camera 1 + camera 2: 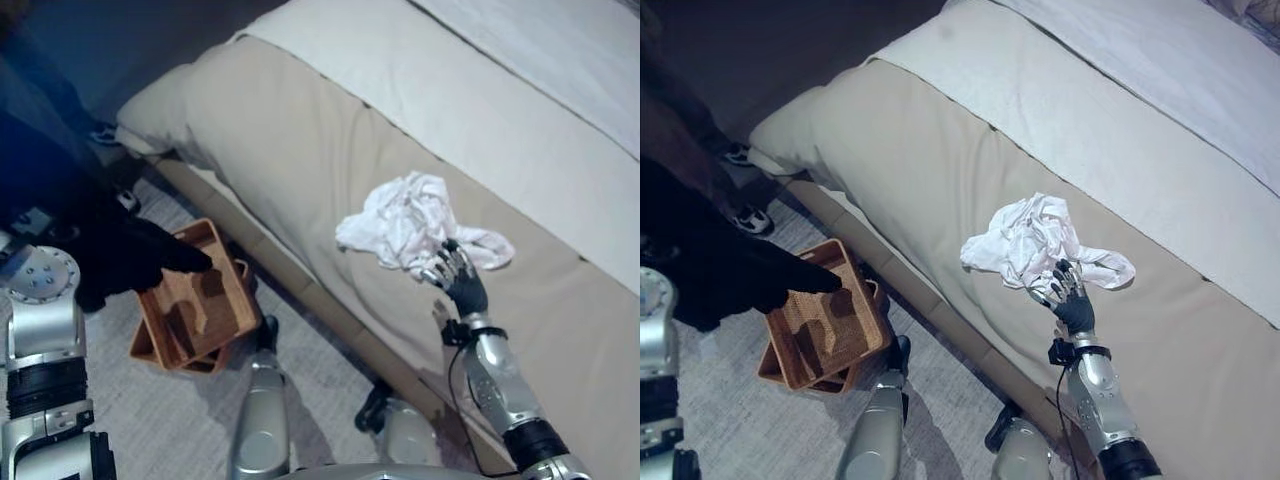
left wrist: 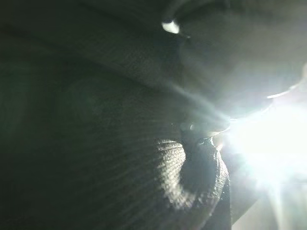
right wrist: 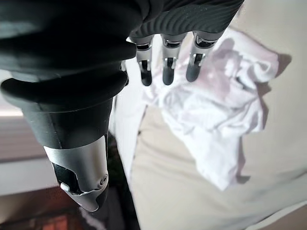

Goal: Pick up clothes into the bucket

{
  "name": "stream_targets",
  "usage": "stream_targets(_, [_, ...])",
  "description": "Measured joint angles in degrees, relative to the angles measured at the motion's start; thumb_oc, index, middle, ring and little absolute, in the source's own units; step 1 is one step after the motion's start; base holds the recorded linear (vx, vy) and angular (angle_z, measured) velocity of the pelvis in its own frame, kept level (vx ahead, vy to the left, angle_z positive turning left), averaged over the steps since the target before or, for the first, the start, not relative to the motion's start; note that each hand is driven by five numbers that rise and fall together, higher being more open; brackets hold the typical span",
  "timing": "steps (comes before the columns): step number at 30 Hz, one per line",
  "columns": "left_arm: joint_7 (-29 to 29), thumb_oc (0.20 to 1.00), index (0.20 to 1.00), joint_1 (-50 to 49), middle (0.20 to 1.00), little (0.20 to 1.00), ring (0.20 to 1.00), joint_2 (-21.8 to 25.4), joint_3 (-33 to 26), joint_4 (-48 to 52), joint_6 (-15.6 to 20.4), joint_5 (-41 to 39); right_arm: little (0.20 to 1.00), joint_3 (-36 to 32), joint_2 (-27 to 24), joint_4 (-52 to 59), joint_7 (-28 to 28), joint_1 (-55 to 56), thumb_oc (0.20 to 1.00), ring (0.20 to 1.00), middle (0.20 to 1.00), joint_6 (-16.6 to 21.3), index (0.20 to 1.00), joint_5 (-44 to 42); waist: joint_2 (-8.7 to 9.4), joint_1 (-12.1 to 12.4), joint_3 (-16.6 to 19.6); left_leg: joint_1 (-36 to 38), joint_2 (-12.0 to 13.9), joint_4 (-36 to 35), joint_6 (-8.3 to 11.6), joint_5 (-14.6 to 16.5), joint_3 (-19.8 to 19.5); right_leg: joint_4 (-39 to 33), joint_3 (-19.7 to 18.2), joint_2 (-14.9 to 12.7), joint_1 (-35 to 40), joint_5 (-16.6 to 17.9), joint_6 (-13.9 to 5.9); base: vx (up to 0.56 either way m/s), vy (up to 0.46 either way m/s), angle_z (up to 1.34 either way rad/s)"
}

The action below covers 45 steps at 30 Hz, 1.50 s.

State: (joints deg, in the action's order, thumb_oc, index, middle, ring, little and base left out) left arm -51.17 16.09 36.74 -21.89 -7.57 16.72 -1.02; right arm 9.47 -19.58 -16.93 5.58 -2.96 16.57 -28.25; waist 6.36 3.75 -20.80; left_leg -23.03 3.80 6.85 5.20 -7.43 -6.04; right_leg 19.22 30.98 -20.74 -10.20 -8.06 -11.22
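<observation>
Reaching across the tan bed [image 1: 300, 150], the right hand [image 1: 458, 277] hangs with fingers [image 3: 165, 67] loosely extended and gripping nothing, their tips at the near edge of the crumpled white garment [image 1: 412, 222] — it lies just beyond the hand, sprawled across the cover. The left hand [image 1: 140, 258], nearer the wicker basket [image 1: 195, 300] on the floor, is closed on a dark garment.

White clothes [image 1: 415, 215] crumpled on bed; bucket [image 1: 190, 300] tilted, on floor.
</observation>
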Motion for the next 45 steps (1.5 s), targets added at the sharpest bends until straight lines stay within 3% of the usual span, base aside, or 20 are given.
stream_targets(3, [0.55,0.200,0.200,-0.22,0.200,0.200,0.200,-1.63,1.37,-3.47,0.08,-1.12,1.000,0.00,0.00,-0.01,0.05,-0.12,1.000,1.000,1.000,0.01,1.000,-0.04,0.01,-0.10,-0.24,-1.07,0.10,0.44,-0.01,-0.02,0.08,0.55,-0.24,0.00,-1.25,0.00,0.01,0.00,-0.028,-0.04])
stream_targets(7, [0.57,0.200,0.200,-0.10,0.200,0.200,0.200,-2.22,2.20,-6.38,0.29,-2.58,1.000,-0.08,-0.40,0.78,0.12,-1.30,1.000,1.000,1.000,0.21,1.000,-0.59,0.28,-0.14,-4.04,-3.20,0.68,2.71,0.32,0.37,-0.24,2.02,-0.71,0.38,-2.93,-0.25,0.29,-0.03,-0.012,-0.04])
stream_targets(13, [0.47,0.200,0.200,1.00,0.200,0.200,0.200,-1.86,2.77,-10.92,-0.07,-3.22,1.000,-0.68,-1.03,2.94,0.70,-4.33,1.000,1.000,1.000,0.68,1.000,-1.78,2.23,-1.41,-8.94,-11.14,1.14,8.73,0.32,1.30,-0.56,9.06,-2.27,-0.45,-11.10,-1.88,1.68,-0.06,0.003,-0.03])
stream_targets(20, [0.34,0.200,0.200,2.23,0.200,0.200,0.200,-1.41,3.30,-11.76,-0.93,-3.20,1.000,-0.68,-1.79,6.41,1.39,-5.37,1.000,1.000,1.000,2.34,1.000,-2.91,2.68,-1.65,-9.11,-17.67,1.64,11.70,-0.26,2.02,-1.49,12.58,-2.85,-0.45,-17.56,-2.92,2.31,-0.06,0.001,-0.01])
stream_targets(23, [0.47,0.200,0.200,4.59,0.200,0.200,0.200,-0.35,6.05,-13.53,-1.15,-3.22,1.000,-0.05,-1.68,6.87,1.52,-7.59,1.000,1.000,1.000,2.48,1.000,-2.93,3.01,-1.75,-9.10,-21.75,2.01,13.02,-0.55,1.80,-2.26,14.41,-2.67,-0.32,-21.32,-3.22,3.02,-0.04,0.016,0.04])
stream_targets(31, [1.90,0.200,0.200,7.79,0.200,0.200,0.200,-1.06,11.89,-14.17,-1.35,-4.39,1.000,3.00,-1.53,6.45,1.82,-9.12,1.000,1.000,1.000,3.11,1.000,-2.93,3.47,-5.33,-8.80,-30.34,2.01,18.80,-0.37,2.15,-3.42,18.57,-3.38,-0.51,-28.68,-3.55,3.63,-0.02,0.027,-0.02])
stream_targets(37, [3.05,0.200,0.200,11.17,0.200,0.200,0.200,-0.98,12.29,-16.39,-1.19,-5.12,1.000,3.02,-1.77,6.54,1.69,-9.18,1.000,1.000,1.000,3.14,1.000,-2.96,3.56,-7.19,-8.74,-35.65,2.31,22.53,-0.38,3.23,-3.90,21.07,-4.10,-0.56,-33.53,-4.10,4.46,-0.01,0.042,-0.07])
stream_targets(45, [9.44,0.200,0.200,14.65,0.200,0.200,0.200,-0.61,16.30,-25.58,-0.59,-13.60,1.000,2.96,-1.87,6.79,1.29,-9.16,1.000,1.000,1.000,3.17,1.000,-4.00,3.60,-7.96,-8.72,-38.52,2.19,24.90,-0.29,3.86,-4.65,21.20,-3.66,-0.41,-34.80,-3.86,4.15,0.00,0.016,0.00])
